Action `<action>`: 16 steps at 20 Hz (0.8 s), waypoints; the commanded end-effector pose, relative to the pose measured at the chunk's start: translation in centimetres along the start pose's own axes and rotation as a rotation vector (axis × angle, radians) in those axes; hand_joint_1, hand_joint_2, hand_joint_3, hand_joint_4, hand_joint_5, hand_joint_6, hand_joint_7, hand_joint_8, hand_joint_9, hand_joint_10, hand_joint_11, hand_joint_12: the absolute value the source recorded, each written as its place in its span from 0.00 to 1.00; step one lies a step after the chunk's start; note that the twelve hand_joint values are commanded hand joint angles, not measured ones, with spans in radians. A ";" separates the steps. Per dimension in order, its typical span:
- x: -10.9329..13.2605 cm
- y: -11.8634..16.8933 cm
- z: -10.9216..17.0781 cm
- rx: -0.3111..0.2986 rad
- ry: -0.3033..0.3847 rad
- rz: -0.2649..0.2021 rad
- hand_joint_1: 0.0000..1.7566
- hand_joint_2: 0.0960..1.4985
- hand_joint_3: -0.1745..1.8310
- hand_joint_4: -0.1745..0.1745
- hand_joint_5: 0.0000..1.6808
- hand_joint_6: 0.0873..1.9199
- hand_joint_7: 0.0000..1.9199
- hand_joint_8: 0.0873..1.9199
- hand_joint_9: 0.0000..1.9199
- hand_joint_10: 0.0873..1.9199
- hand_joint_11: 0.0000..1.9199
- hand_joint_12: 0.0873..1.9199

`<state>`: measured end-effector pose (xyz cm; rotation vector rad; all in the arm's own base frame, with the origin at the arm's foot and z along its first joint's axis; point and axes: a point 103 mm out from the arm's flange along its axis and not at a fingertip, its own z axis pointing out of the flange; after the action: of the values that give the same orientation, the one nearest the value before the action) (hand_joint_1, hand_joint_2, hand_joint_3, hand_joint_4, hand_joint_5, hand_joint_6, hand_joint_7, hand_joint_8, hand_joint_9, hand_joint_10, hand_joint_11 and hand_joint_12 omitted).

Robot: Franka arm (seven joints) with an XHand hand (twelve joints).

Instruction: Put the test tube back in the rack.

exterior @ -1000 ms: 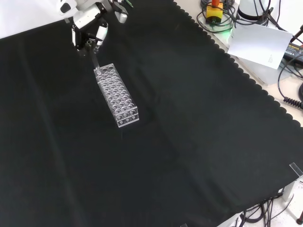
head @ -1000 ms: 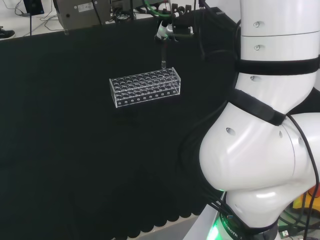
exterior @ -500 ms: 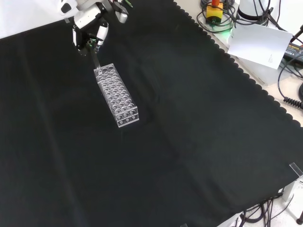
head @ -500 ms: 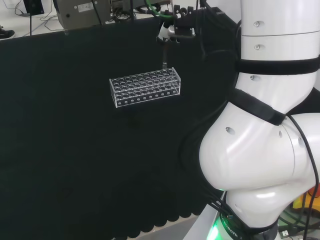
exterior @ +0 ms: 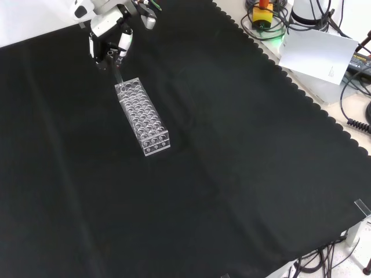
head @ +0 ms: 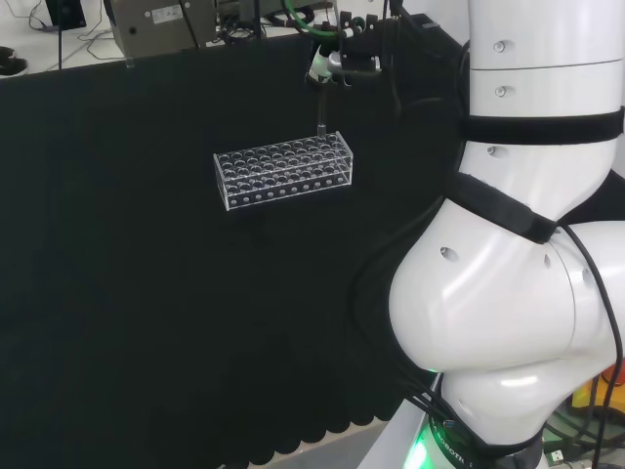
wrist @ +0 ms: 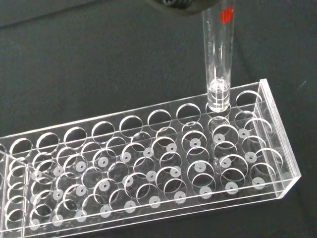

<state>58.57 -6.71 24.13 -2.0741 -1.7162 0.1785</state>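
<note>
Clear plastic rack [head: 283, 170] stands on the black cloth [head: 146, 322], upper centre of the head view; in the front view the rack [exterior: 143, 116] sits in the upper left, long axis running diagonally down to the right. All visible holes are vacant.

Hand [exterior: 110, 37] at the top left of the front view, above the rack's far end; in the head view the hand [head: 332, 63] is at top centre, just above the rack's right end. Its fingers are curled round the upper part of the test tube [head: 319, 110], which hangs upright below them.

Wrist view: test tube [wrist: 218, 59] is clear glass with a red mark near its upper part. Its rounded bottom sits at the mouth of a hole in the rack's [wrist: 148, 168] back row, second from the end wall. Whether the tip has entered the hole or is only touching the rim cannot be told.

White arm link [head: 508, 293] occupies the right of the head view.
</note>
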 end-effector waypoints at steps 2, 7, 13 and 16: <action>0.0 0.1 0.2 0.006 0.004 0.001 0.80 0.70 0.09 0.00 0.59 0.28 0.56 0.57 0.54 0.51 0.67 0.47; 0.1 0.2 0.4 0.013 0.007 0.001 0.80 0.70 0.09 0.00 0.59 0.28 0.56 0.57 0.54 0.51 0.67 0.47; 0.0 0.3 0.6 0.018 0.007 0.003 0.80 0.70 0.09 0.00 0.59 0.28 0.56 0.57 0.53 0.51 0.67 0.47; 0.0 0.4 0.7 0.022 0.007 0.004 0.80 0.70 0.09 0.00 0.59 0.28 0.56 0.57 0.53 0.51 0.67 0.47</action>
<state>58.70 -6.58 23.41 -2.0616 -1.7011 0.1873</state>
